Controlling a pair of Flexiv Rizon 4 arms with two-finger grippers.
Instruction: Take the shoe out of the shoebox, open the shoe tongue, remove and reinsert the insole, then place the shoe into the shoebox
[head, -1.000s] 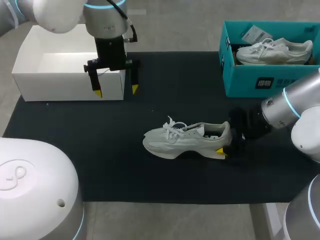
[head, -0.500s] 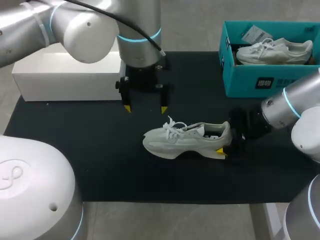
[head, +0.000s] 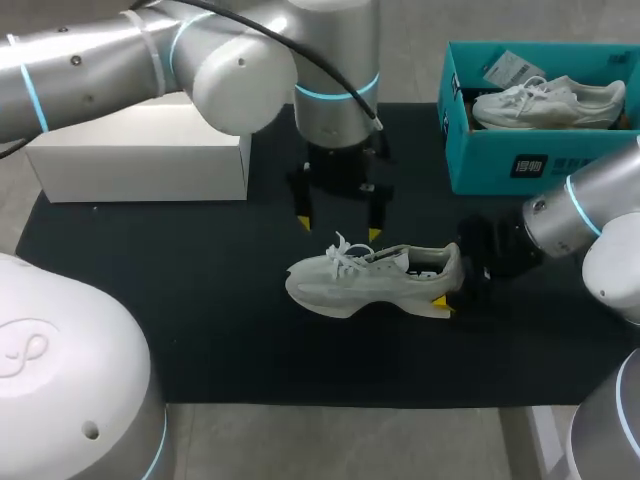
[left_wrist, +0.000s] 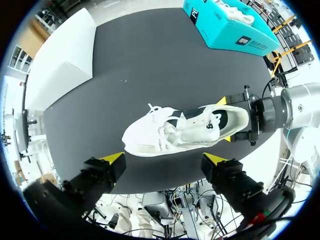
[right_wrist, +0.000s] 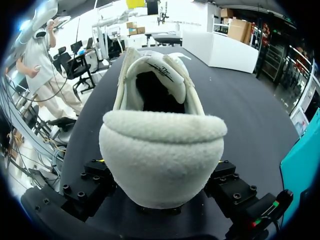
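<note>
Since a second ago the left gripper (head: 339, 228) has swung rightward, away from the white box (head: 140, 165) at the far left and across to the middle of the black mat (head: 200, 330). It now hangs just beyond the far side of the shoe (head: 370, 278), by the laces, its yellow-tipped fingers spread wide with nothing between them. The shoe has not shifted. It stands on its sole near the mat's centre, toe to the left, heel to the right. The right gripper (head: 450, 283) reaches in from the right and is clamped on the heel, one finger on each side. At the far right sits the teal shoebox (head: 480, 160), holding a second shoe (head: 545, 103), well apart from the grasped one.
</note>
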